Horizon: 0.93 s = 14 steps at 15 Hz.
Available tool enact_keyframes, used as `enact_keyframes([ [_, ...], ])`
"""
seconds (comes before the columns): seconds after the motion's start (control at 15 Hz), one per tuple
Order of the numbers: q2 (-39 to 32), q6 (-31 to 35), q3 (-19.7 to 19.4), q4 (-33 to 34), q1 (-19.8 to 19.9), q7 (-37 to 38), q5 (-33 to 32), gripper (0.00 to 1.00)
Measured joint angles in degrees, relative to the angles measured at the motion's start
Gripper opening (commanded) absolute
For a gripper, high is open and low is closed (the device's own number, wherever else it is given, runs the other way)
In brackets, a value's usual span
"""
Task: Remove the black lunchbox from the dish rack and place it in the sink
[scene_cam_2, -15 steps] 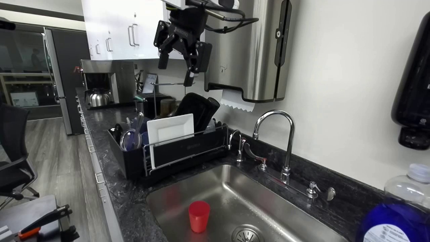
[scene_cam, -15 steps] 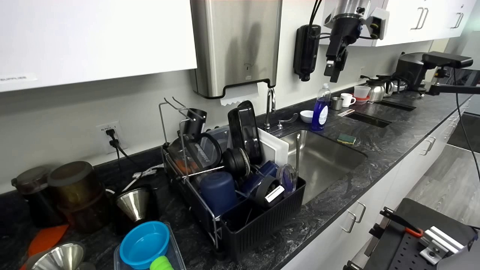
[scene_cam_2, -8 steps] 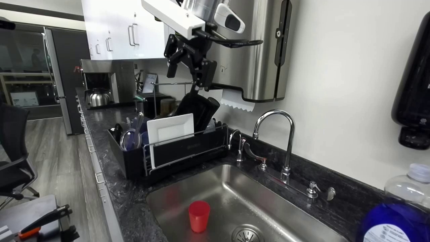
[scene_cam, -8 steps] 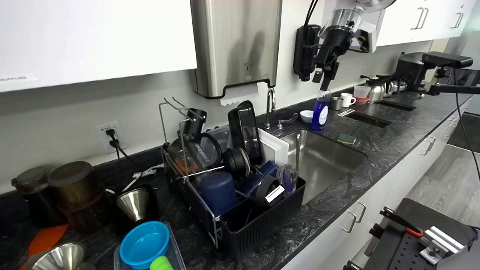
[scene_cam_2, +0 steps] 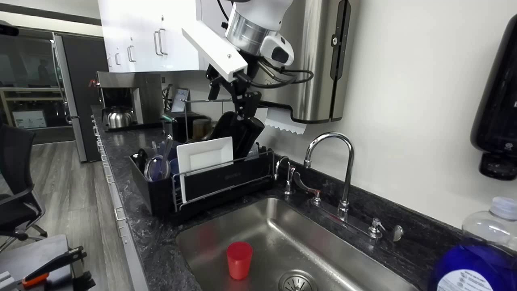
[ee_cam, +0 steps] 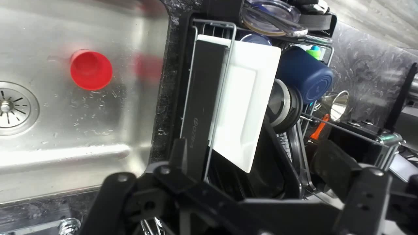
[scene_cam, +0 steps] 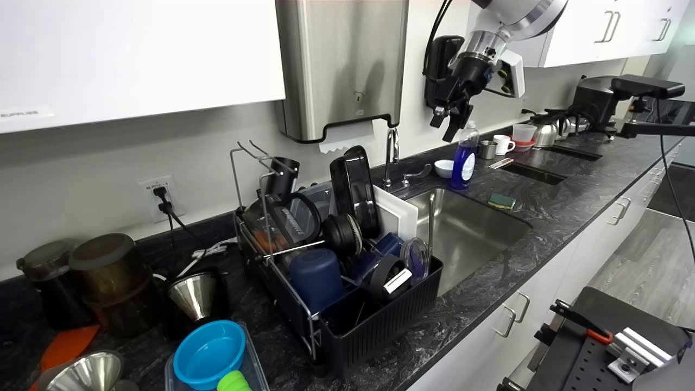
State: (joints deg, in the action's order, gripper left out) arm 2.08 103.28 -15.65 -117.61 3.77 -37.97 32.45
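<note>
The black box (scene_cam: 355, 193) in the dish rack (scene_cam: 391, 317), gripper (scene_cam: 443, 129) spread
In an exterior view we see the black box tipped on edge, probably to drain, with the gripper apart from it at two o'clock and the sink (scene_cam: 478, 228) between three and four. In an exterior view the gripper overlaps the black box only by line of sight; a red cup (scene_cam_2: 239, 260) sits in the sink at six o'clock from the black box, leaving, we judge, room beside it. In the wrist view the fingers (ee_cam: 178, 156) stand wide with nothing held, presumably so one can pass each side of the black box's wall; a white plate (ee_cam: 243, 101) leans beside it at eleven o'clock, so we would lift without dragging that along.
</note>
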Motion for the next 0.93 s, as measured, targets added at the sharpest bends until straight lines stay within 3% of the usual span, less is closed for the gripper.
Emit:
enact_keyframes([
  [0.93, -4.3, 7.2, 4.0, -0.8, 0.7, -7.8, 12.4, 1.00],
])
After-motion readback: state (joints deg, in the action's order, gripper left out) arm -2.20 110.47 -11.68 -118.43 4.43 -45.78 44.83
